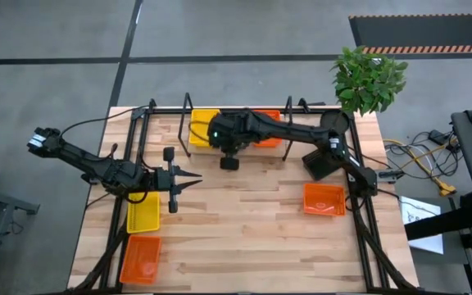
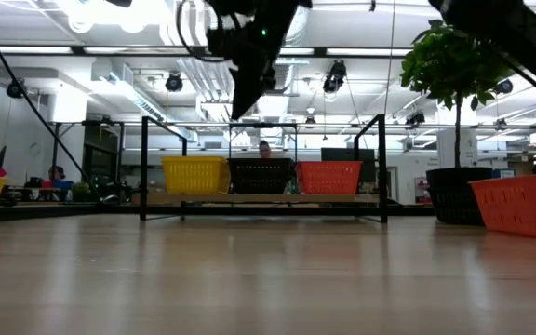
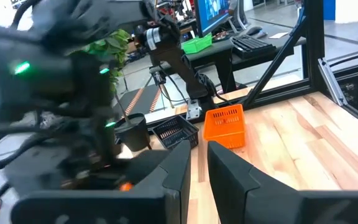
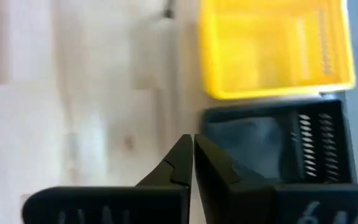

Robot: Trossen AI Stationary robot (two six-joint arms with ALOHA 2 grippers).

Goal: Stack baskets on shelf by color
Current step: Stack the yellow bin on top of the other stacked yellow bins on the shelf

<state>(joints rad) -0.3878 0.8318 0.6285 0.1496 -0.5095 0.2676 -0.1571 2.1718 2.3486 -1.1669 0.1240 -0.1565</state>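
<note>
The shelf (image 1: 188, 106) stands along the table's far edge. On it a yellow basket (image 2: 195, 174), a black basket (image 2: 261, 174) and an orange basket (image 2: 328, 174) sit side by side on their bottoms. My right gripper (image 4: 193, 146) is shut and empty, hovering above the near rims of the yellow basket (image 4: 272, 46) and the black basket (image 4: 278, 149). My left gripper (image 1: 193, 181) waits over the left middle of the table, fingers a narrow gap apart, holding nothing. Loose on the table are a yellow basket (image 1: 143, 211), two orange baskets (image 1: 140, 258) (image 1: 324, 198) and a black basket (image 3: 176, 132).
A potted plant (image 1: 369, 78) stands at the table's far right corner, its dark pot (image 2: 454, 195) beside the shelf's right end. Black frame rails (image 1: 365, 221) run along the table's left and right sides. Bare wood (image 1: 244, 238) lies across the middle and near part.
</note>
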